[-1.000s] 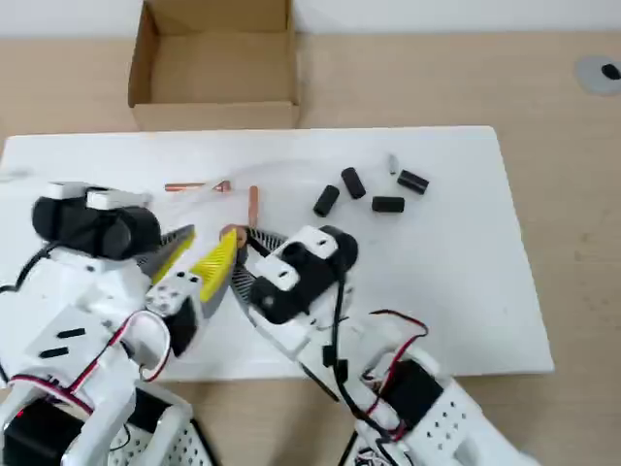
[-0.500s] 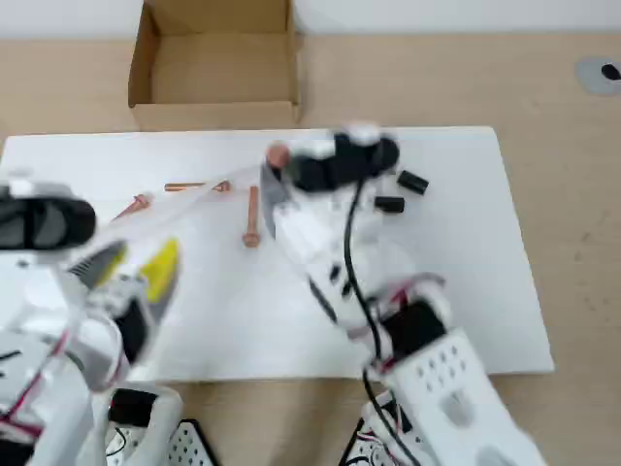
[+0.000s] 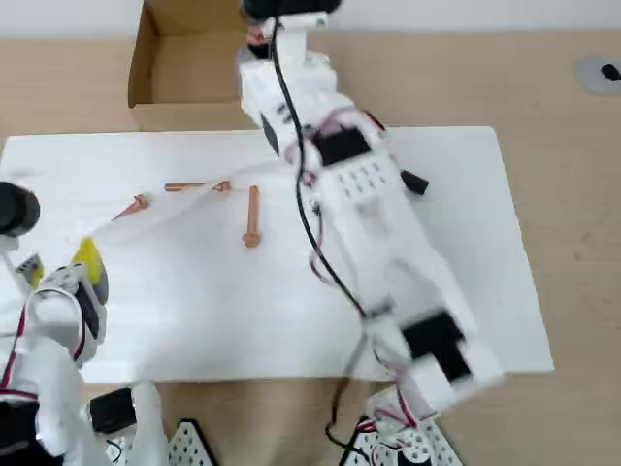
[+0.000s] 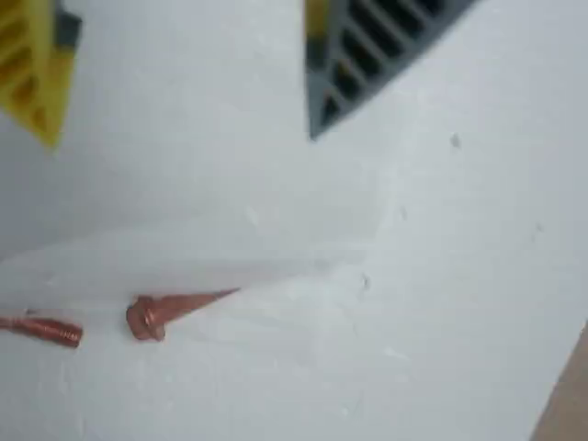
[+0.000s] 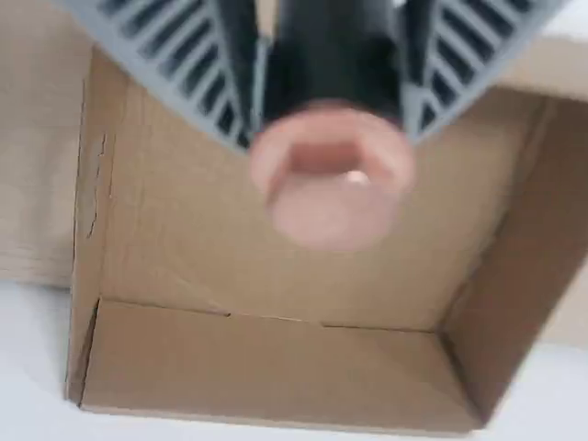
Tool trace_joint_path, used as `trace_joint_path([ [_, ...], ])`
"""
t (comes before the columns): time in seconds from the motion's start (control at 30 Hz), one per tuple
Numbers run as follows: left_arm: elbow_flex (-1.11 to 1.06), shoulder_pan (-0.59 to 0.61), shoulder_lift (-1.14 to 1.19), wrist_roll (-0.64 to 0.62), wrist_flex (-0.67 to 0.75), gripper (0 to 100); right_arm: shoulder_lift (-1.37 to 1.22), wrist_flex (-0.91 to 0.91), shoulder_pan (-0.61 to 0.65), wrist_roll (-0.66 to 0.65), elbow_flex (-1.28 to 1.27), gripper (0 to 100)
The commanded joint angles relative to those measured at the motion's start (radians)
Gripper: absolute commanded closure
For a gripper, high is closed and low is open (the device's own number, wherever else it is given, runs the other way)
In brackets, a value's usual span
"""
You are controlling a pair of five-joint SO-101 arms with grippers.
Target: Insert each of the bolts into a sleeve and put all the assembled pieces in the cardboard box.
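right claw (image 5: 331, 119) clamped on a black cylindrical sleeve (image 5: 326, 55) with a copper bolt (image 5: 331, 179) in it, round head out, hanging over the open brown cardboard box (image 5: 257, 372). left claw (image 4: 179, 133) gaping, holding nothing, above the white board (image 3: 466, 291). high view: three loose copper bolts (image 3: 252, 216) on the board, a loose black sleeve (image 3: 414, 182) beside the right arm.

My right tool (image 3: 260, 29) hangs above the cardboard box (image 3: 213, 116), the assembled piece (image 5: 333, 184) gripped in it. Three bolts (image 3: 252, 216) lie on the sheet (image 3: 437, 291) before the box; my left tool (image 3: 58, 264) sits farther forward, leftward.
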State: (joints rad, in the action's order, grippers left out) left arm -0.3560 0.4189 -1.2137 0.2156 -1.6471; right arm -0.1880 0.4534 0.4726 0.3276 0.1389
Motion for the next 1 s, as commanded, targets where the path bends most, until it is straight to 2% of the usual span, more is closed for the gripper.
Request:
trace_joint_path([
  [0.0,-0.052,0.017,-0.018,0.008,0.026,81,-0.234,-0.011,-0.042,0.009,0.354,99.0],
  [0.2,-0.080,0.012,-0.022,0.008,0.031,81,-0.641,0.014,-0.099,0.003,0.797,99.0],
  [0.5,-0.080,0.017,-0.022,0.008,0.025,81,-1.023,0.321,-0.097,-0.014,1.296,97.3],
  [0.63,-0.080,0.017,-0.022,0.008,0.025,81,-1.084,0.466,-0.068,-0.121,1.380,84.6],
  [0.8,-0.081,0.017,-0.015,0.003,0.025,81,-1.089,0.600,-0.061,-0.144,1.437,65.9],
  [0.97,-0.081,0.009,0.005,-0.003,0.035,81,-1.087,0.684,-0.062,-0.144,1.527,59.2],
])
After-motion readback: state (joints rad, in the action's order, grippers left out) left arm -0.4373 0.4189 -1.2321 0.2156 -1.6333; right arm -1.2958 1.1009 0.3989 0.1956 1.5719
